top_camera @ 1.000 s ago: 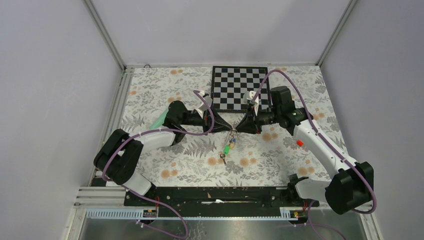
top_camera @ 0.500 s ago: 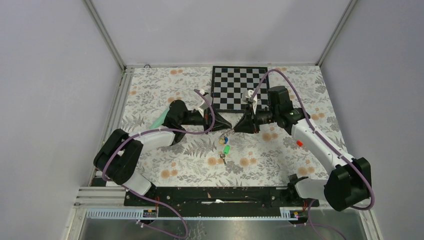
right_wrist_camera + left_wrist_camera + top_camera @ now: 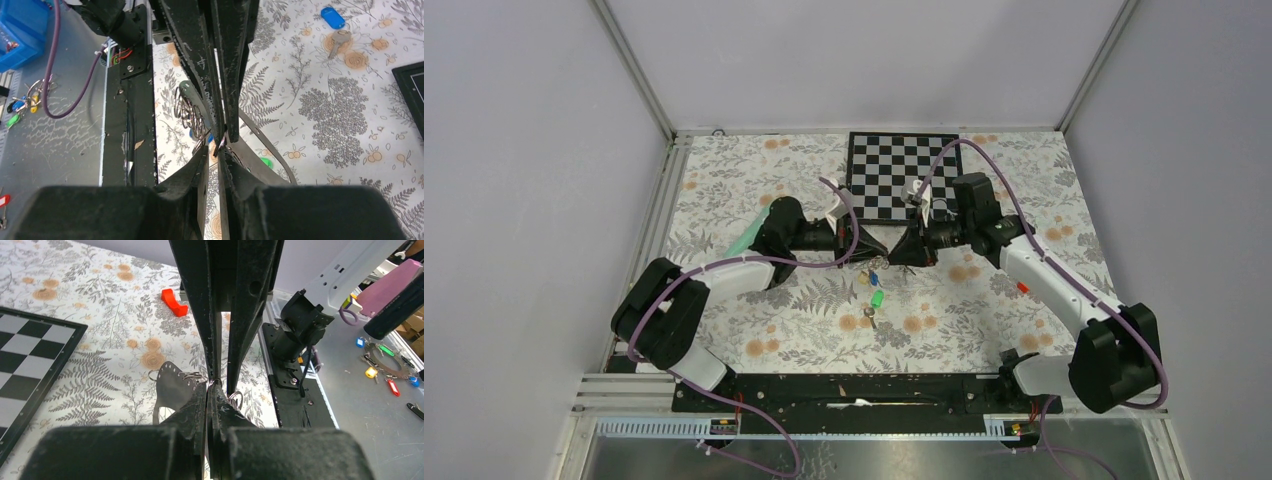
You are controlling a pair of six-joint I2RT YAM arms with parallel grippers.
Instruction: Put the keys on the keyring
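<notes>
My two grippers meet tip to tip over the middle of the floral mat. The left gripper (image 3: 876, 250) (image 3: 215, 386) is shut on the thin silvery keyring (image 3: 212, 382). From the other side the right gripper (image 3: 896, 256) (image 3: 220, 148) pinches the keyring (image 3: 220, 142) too. A small blue key (image 3: 873, 278) hangs just below the tips. The green key (image 3: 877, 298) (image 3: 266, 162) lies on the mat in front of them. Nearer still lies a plain metal key (image 3: 867, 320) (image 3: 332, 17). A dark perforated plate (image 3: 167, 385) carrying more rings (image 3: 187, 112) hangs at the pinch.
A chessboard (image 3: 899, 175) lies at the back, right behind both grippers. A small red piece (image 3: 1024, 287) (image 3: 174, 295) sits under the right forearm. A mint-green piece (image 3: 744, 240) lies by the left arm. The black base rail (image 3: 854, 392) runs along the near edge.
Both grippers have come down a little, still tip to tip with the ring. The green key has stayed where it was on the mat.
</notes>
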